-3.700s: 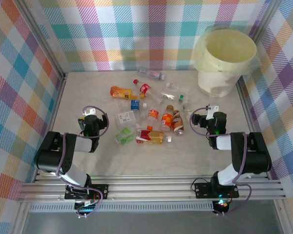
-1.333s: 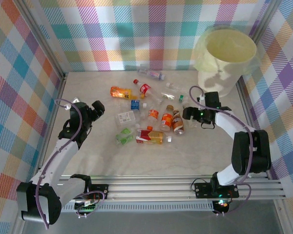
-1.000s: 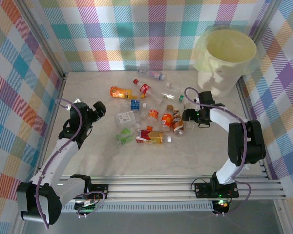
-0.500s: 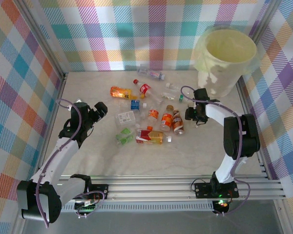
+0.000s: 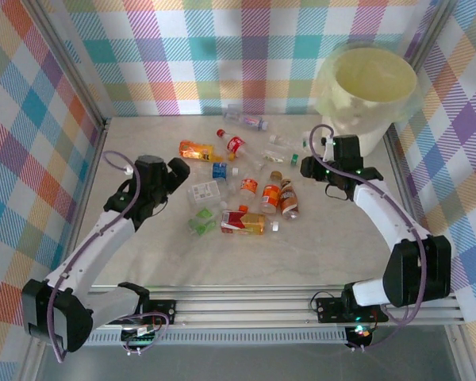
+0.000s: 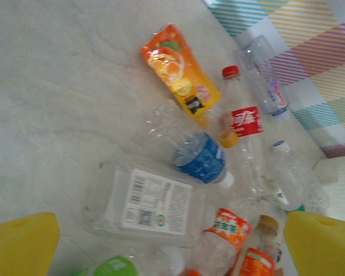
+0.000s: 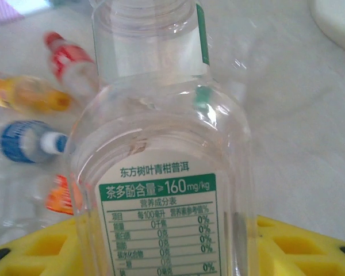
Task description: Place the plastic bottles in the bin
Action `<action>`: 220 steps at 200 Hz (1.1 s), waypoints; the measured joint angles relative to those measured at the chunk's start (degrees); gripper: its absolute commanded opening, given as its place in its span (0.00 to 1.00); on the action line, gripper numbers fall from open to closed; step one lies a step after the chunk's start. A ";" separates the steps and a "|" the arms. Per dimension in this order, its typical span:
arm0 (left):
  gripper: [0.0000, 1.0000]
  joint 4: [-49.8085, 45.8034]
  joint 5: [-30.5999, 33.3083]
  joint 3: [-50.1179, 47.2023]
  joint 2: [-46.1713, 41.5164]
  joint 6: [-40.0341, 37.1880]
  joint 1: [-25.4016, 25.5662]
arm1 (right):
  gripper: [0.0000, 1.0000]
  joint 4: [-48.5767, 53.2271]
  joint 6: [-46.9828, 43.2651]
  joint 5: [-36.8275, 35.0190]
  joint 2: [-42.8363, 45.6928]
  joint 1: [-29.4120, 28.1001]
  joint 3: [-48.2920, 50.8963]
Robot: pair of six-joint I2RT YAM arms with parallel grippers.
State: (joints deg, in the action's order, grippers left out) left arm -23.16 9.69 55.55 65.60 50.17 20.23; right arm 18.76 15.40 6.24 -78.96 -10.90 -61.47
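Several plastic bottles lie in a pile mid-table. My right gripper is shut on a clear bottle with a green-and-white label, held off the table to the right of the pile, just in front of the bin. My left gripper is open at the pile's left edge, its yellow fingers wide apart. Below them lie a flat clear bottle with a white label and a blue-labelled bottle.
An orange-filled bottle, a red-labelled bottle and a clear bottle lie toward the back. Checked walls close in the table on three sides. Bare tabletop stretches in front of the pile.
My right gripper has risen from the pile's right edge with the clear green-labelled bottle and shifted toward the bin. My left arm has reached right, to the pile's left edge.
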 measured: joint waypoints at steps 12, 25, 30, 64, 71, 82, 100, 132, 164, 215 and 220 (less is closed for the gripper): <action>1.00 -0.90 0.17 2.80 1.53 0.57 1.07 | 0.32 -0.94 0.70 2.38 0.00 0.00 -1.88; 1.00 -0.92 -0.70 4.59 2.95 1.03 1.44 | 0.31 -1.33 1.33 4.66 -0.07 0.00 -4.63; 1.00 -0.90 -1.05 5.07 3.54 1.05 1.44 | 0.31 -1.57 1.62 5.35 -0.09 0.00 -5.95; 1.00 -1.16 -1.03 5.38 4.83 1.01 1.44 | 0.30 -2.91 2.56 8.92 -2.38 0.48 -17.77; 1.00 -0.92 -1.01 5.35 4.72 0.79 1.44 | 0.30 -2.84 2.64 9.53 -3.48 0.81 -20.68; 1.00 -0.44 -1.01 5.20 4.57 -0.02 1.44 | 0.30 -2.47 2.84 9.92 -5.53 1.66 -25.42; 1.00 0.44 -1.01 3.98 3.91 -1.57 1.44 | 0.29 -1.60 3.56 9.90 -9.49 3.80 -32.94; 1.00 3.17 -1.25 0.57 3.10 -3.28 1.44 | 0.29 -0.02 6.82 10.14 -18.05 9.29 -45.35; 1.00 4.09 -1.11 -1.77 2.19 -4.28 1.44 | 0.31 4.02 9.90 10.10 -28.70 13.35 -59.52; 1.00 5.18 -0.74 -1.88 -0.66 -6.36 1.44 | 0.36 12.76 9.75 2.93 -41.94 15.87 -76.08; 1.00 5.33 -0.92 -1.90 -0.74 -6.58 1.44 | 0.36 13.46 9.62 2.45 -43.10 16.00 -77.37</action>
State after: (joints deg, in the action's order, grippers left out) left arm -17.82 8.78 53.65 64.86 43.59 21.67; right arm 32.23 25.02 8.69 -122.06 5.10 -138.85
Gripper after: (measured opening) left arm 0.997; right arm 0.553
